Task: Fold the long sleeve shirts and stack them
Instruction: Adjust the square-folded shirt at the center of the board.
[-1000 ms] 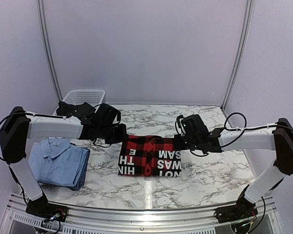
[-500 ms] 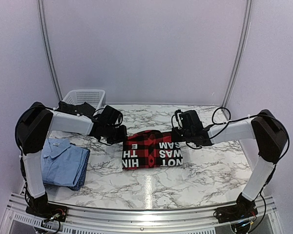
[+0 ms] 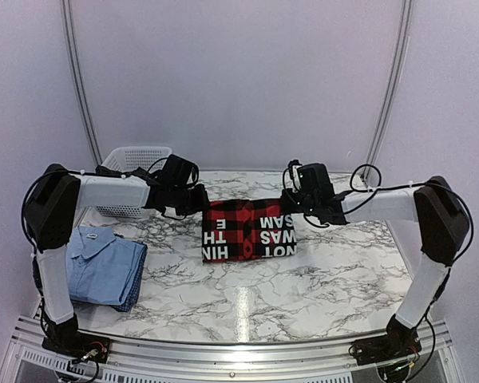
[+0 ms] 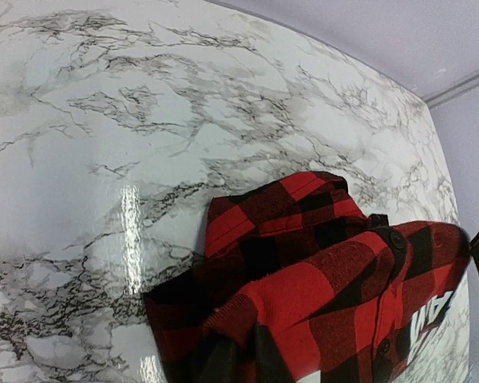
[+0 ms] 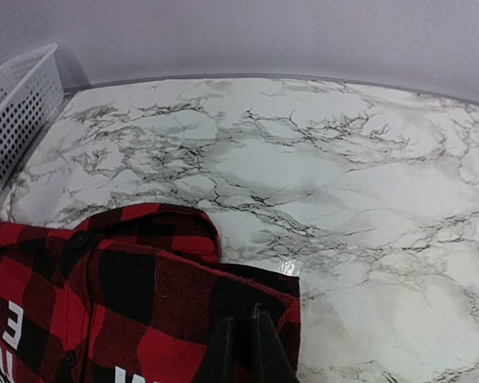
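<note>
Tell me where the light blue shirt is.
In the top view the light blue shirt lies folded at the near-left corner of the table, left of the flannel shirt, with the white basket behind it.

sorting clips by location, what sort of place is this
Probably a robot lab test booth: plain pale walls and metal posts enclose a marble-patterned table, two arms are bolted at its near edge, with a flannel shirt, blue shirt and basket as props.

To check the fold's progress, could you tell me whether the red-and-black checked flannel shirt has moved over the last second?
Yes. The red-and-black checked flannel shirt has shifted toward the back wall, judged against the white plastic mesh basket.
</note>
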